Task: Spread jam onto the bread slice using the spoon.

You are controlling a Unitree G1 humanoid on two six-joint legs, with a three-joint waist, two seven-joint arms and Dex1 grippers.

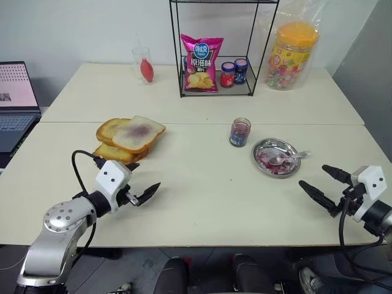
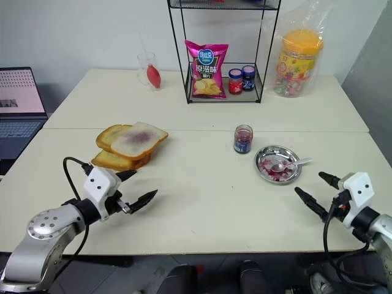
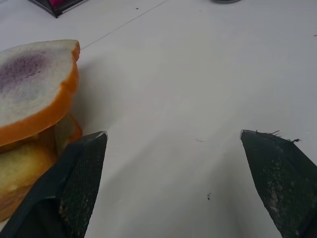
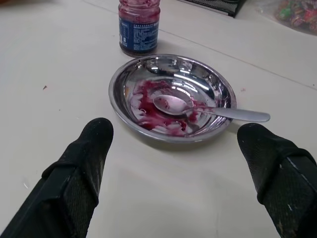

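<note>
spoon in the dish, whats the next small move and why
Probably ease the open right tool forward onto the spoon handle, which overhangs the steel dish rim. The bread slice carries just a faint smear, and both tools are empty.

White bread slice [image 1: 139, 133] with purple smear, silver spoon [image 4: 208, 109], purple-red jam [image 4: 139, 24] jar with blue label, magenta chip bag [image 1: 201, 63]

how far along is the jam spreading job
Mostly done, it seems: the pale white bread slice atop the toasted slices already carries a purple smear. The slim silver spoon rests in the jam-streaked round steel dish. Nothing is in hand: the left gripper and right gripper are open and empty. Little appears left.
</note>
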